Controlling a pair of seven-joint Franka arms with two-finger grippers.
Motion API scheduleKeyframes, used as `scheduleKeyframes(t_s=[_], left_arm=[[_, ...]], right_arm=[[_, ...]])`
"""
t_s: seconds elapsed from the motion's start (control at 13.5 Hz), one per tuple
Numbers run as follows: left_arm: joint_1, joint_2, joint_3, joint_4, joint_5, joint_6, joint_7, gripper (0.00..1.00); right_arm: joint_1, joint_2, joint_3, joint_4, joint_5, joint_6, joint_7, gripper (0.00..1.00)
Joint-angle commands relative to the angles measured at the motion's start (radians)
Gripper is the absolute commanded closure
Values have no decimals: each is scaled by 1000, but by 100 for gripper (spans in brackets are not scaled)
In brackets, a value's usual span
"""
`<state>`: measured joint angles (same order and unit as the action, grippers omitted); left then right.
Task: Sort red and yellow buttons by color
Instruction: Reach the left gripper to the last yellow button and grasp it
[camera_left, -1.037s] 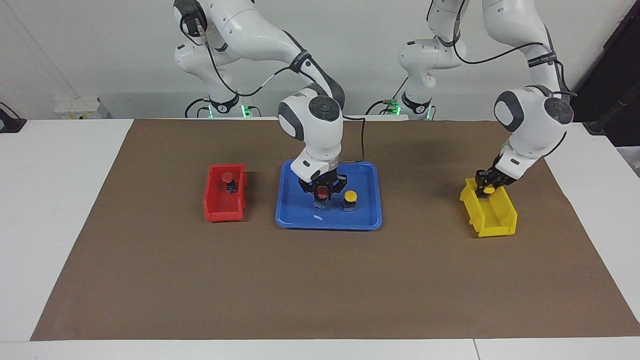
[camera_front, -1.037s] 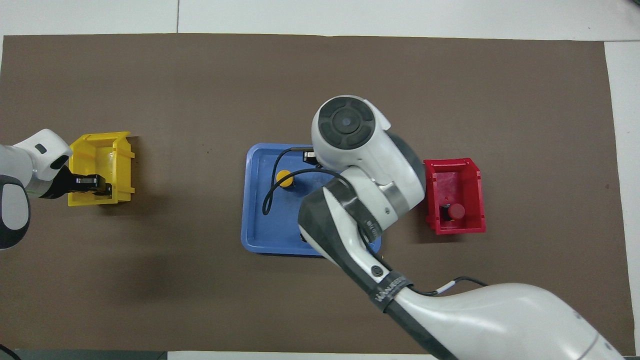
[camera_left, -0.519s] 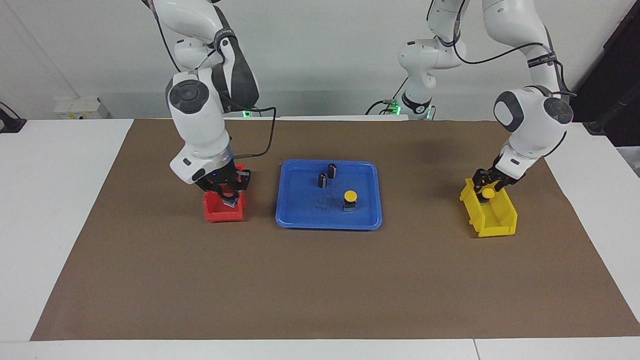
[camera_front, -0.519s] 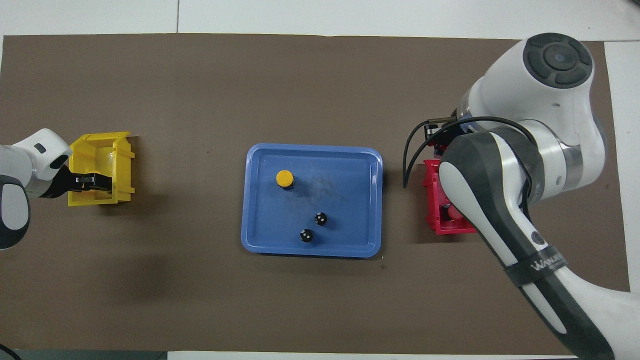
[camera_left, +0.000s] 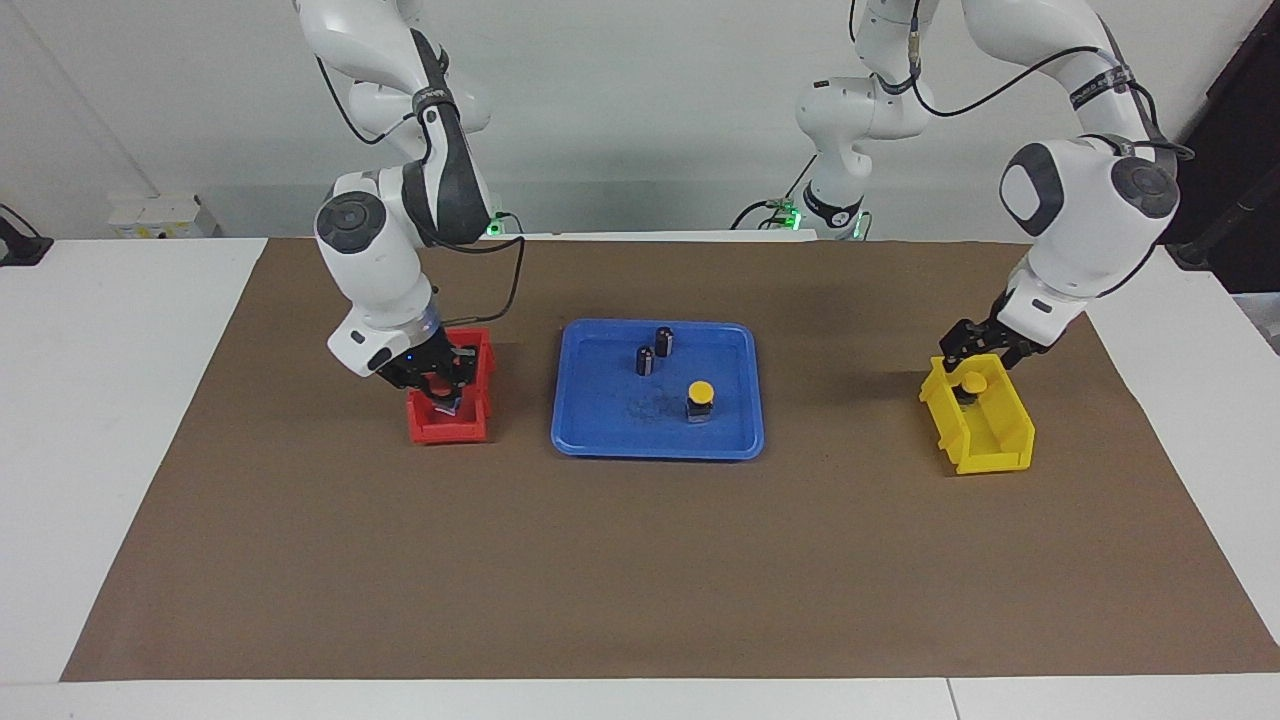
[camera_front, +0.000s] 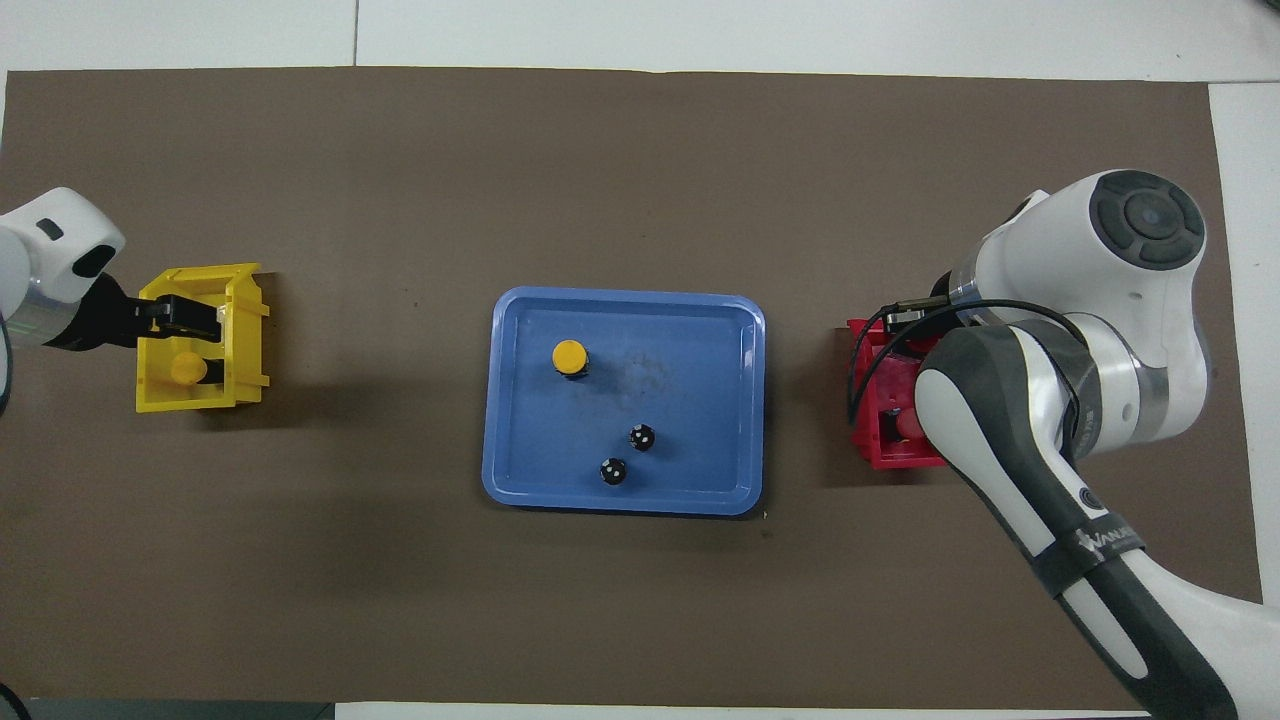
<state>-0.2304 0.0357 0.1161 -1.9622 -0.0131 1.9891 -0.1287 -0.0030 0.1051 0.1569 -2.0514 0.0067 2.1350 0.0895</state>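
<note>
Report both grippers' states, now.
Left gripper: open, empty, over the yellow bin.
Right gripper: closed on a red button.

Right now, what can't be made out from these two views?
- Red bin contents: the right gripper fills it in the facing view, the right arm covers it overhead; button count unclear.
- Dark cylinders in the blue tray: top markings too small, both views.
</note>
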Motion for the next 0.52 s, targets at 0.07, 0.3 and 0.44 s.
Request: scheduleKeyframes(t_s=[0.07,0.3,0.44], left_arm=[[-275,13,1,31,39,17,-394,0],[-413,97,0,43,-25,141,-518,0],[-458,137,-1,46,-44,186,-522,0]], right_arm=[[-14,-71,13,-162,22,158,-28,78],[-9,-82,13,-240,22,278,-27,78],[-12,-77,13,-245,24,282,-34,76]])
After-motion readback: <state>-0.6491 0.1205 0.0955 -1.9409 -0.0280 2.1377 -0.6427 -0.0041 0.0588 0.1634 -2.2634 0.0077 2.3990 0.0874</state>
